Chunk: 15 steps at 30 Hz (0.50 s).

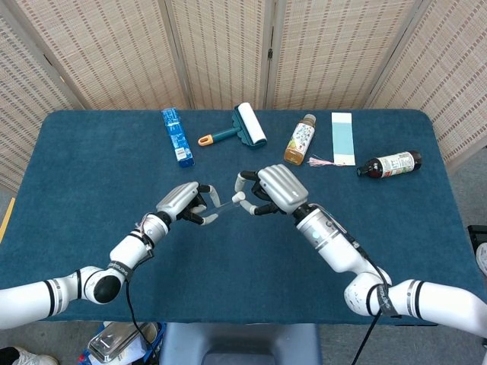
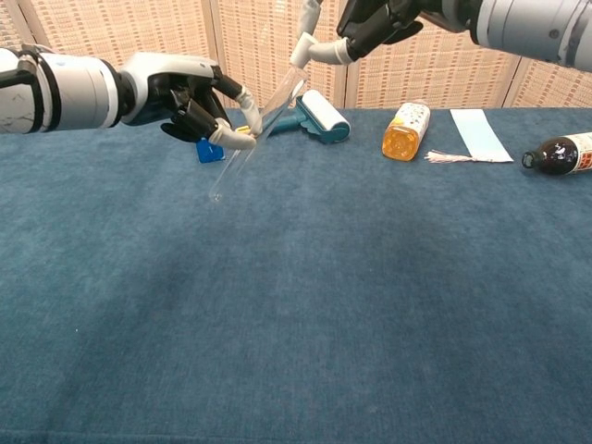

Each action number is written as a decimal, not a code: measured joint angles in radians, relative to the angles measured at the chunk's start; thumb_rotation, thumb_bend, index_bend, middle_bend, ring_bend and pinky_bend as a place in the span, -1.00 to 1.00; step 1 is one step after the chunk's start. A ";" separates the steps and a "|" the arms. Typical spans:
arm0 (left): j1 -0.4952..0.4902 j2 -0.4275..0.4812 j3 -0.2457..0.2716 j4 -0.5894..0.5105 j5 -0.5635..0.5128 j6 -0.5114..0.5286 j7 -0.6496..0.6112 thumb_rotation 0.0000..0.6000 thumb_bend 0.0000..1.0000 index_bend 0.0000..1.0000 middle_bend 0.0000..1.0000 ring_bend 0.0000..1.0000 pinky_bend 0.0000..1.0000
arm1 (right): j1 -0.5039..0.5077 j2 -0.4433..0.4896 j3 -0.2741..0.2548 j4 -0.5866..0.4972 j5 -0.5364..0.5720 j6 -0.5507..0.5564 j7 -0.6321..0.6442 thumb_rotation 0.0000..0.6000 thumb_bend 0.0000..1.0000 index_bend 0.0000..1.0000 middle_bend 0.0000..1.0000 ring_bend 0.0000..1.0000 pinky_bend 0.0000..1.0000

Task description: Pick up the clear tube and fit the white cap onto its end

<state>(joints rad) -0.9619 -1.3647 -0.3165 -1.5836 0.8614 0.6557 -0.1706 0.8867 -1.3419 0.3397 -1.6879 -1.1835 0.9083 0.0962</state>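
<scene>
light: bright, even, diffuse | shadows: faint and soft | glare: none | focus: sharp in both views

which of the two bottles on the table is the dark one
The dark bottle lying at the table's far right edge, white label; the other bottle, beside the lint roller, is orange.

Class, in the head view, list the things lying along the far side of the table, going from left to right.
blue box → lint roller → orange drink bottle → pale blue card → dark bottle
</scene>
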 measured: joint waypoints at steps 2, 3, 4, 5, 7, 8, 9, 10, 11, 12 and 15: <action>-0.004 -0.001 0.003 0.002 -0.004 -0.001 0.006 1.00 -0.22 0.23 1.00 1.00 1.00 | 0.002 -0.002 -0.001 0.001 -0.001 -0.001 0.000 1.00 0.45 0.57 1.00 1.00 1.00; -0.005 -0.002 0.003 0.002 -0.006 -0.001 0.007 1.00 -0.22 0.23 1.00 1.00 1.00 | 0.003 -0.002 -0.002 0.000 -0.001 -0.003 -0.001 1.00 0.45 0.57 1.00 1.00 1.00; -0.006 -0.002 0.004 0.002 -0.008 -0.002 0.006 1.00 -0.22 0.23 1.00 1.00 1.00 | 0.003 -0.002 -0.003 0.000 -0.001 -0.004 -0.001 1.00 0.45 0.57 1.00 1.00 1.00; -0.006 -0.002 0.003 0.003 -0.010 -0.002 0.005 1.00 -0.22 0.23 1.00 1.00 1.00 | 0.004 -0.002 -0.003 0.000 0.000 -0.005 -0.002 1.00 0.45 0.57 1.00 1.00 1.00; -0.007 -0.002 0.004 0.005 -0.011 -0.002 0.006 1.00 -0.22 0.23 1.00 1.00 1.00 | 0.005 -0.002 -0.005 -0.002 0.000 -0.006 -0.004 1.00 0.45 0.57 1.00 1.00 1.00; -0.007 -0.001 0.005 0.005 -0.011 -0.002 0.006 1.00 -0.22 0.23 1.00 1.00 1.00 | 0.004 -0.001 -0.006 -0.004 0.000 -0.005 -0.005 1.00 0.45 0.57 1.00 1.00 1.00; -0.007 -0.001 0.006 0.005 -0.012 -0.001 0.006 1.00 -0.22 0.23 1.00 1.00 1.00 | 0.004 -0.001 -0.006 -0.005 -0.001 -0.004 -0.005 1.00 0.45 0.57 1.00 1.00 1.00; -0.007 0.000 0.006 0.006 -0.012 -0.002 0.006 1.00 -0.22 0.23 1.00 1.00 1.00 | 0.004 0.000 -0.006 -0.006 -0.002 -0.003 -0.005 1.00 0.45 0.57 1.00 1.00 1.00; -0.007 0.000 0.006 0.007 -0.013 -0.004 0.004 1.00 -0.22 0.23 1.00 1.00 1.00 | 0.003 0.000 -0.007 -0.007 -0.002 -0.002 -0.005 1.00 0.45 0.57 1.00 1.00 1.00; -0.006 0.001 0.007 0.008 -0.013 -0.004 0.002 1.00 -0.22 0.23 1.00 1.00 1.00 | 0.002 0.001 -0.007 -0.008 -0.003 0.000 -0.005 1.00 0.45 0.57 1.00 1.00 1.00; -0.004 0.002 0.008 0.011 -0.012 -0.005 -0.002 1.00 -0.22 0.23 1.00 1.00 1.00 | 0.000 0.005 -0.008 -0.010 -0.004 0.004 -0.005 1.00 0.45 0.57 1.00 1.00 1.00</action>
<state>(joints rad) -0.9657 -1.3628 -0.3089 -1.5731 0.8497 0.6507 -0.1728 0.8863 -1.3373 0.3319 -1.6979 -1.1878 0.9127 0.0910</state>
